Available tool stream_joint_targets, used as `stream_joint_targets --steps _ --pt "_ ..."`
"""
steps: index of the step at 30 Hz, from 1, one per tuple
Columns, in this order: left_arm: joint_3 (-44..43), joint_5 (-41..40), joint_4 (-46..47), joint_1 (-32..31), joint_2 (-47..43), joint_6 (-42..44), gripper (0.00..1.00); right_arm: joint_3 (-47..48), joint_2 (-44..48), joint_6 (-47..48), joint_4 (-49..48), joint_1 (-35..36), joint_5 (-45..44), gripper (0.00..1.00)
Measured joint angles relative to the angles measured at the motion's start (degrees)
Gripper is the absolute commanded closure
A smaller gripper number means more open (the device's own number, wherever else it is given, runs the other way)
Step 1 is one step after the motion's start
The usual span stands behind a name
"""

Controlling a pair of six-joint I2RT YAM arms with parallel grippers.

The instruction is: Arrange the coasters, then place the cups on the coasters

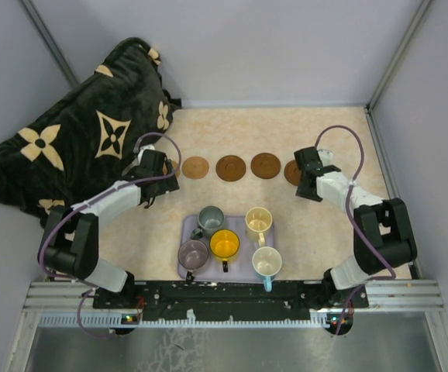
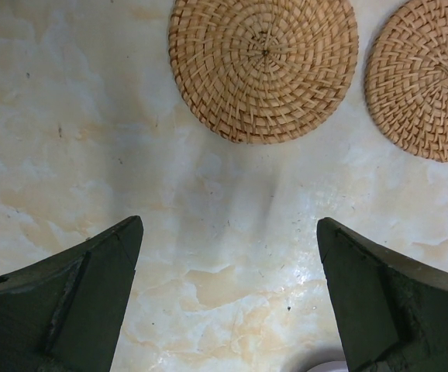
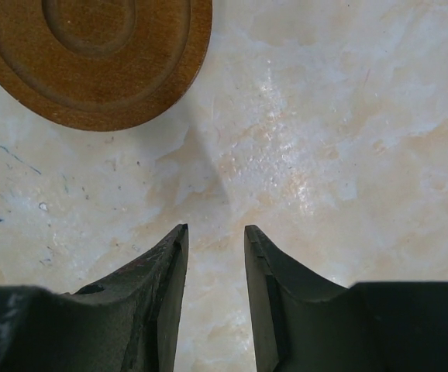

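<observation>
Overhead, the coasters [image 1: 230, 167] lie in a row across the table [image 1: 325, 232]; the five cups [image 1: 225, 245] stand upright in the tray [image 1: 242, 267] at six o'clock from them. The left gripper [image 2: 229, 232] is spread wide, empty, a woven coaster [image 2: 263, 66] at twelve o'clock; the right gripper [image 3: 215, 232], nearly closed on nothing, has a dark coaster [image 3: 92, 54] at eleven o'clock.

Top cam overlooks whole table [image 1: 348, 139]; wrist cams close above it, sharing coasters [image 1: 230, 167] w/ top.

5 cups [image 1: 225, 244] on tray [image 1: 242, 266] at near edge; row of coasters [image 1: 230, 167] behind; blanket [image 1: 77, 147] far left
</observation>
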State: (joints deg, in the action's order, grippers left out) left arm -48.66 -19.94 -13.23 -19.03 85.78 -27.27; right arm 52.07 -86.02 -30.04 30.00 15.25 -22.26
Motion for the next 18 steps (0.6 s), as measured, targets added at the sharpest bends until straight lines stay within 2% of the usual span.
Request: stream_joint_targets --steps 18 --pt "0.00 0.04 -0.72 -0.02 0.57 -1.20 0.01 0.22 -7.06 0.00 -5.75 -2.67 5.88 0.64"
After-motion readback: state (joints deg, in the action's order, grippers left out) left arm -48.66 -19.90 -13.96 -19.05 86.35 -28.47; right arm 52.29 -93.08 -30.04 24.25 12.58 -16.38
